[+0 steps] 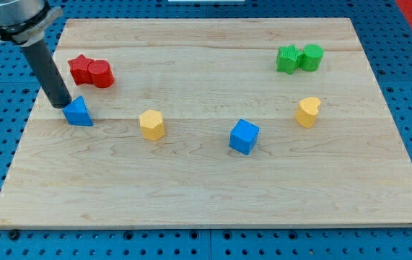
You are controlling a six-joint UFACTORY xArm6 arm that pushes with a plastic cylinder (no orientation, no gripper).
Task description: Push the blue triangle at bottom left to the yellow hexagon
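Light is bright and even across the wooden board, with no harsh glare; the pale grain reads clearly from edge to edge. Shadows are short and soft, each block's falling toward about 5 o'clock, as under the blue cube and the yellow hexagon. The dark rod carries a faint vertical sheen. Focus is sharp at centre, softening slightly toward the corners at 10 and 2 o'clock. Colours look saturated, with little visible noise.
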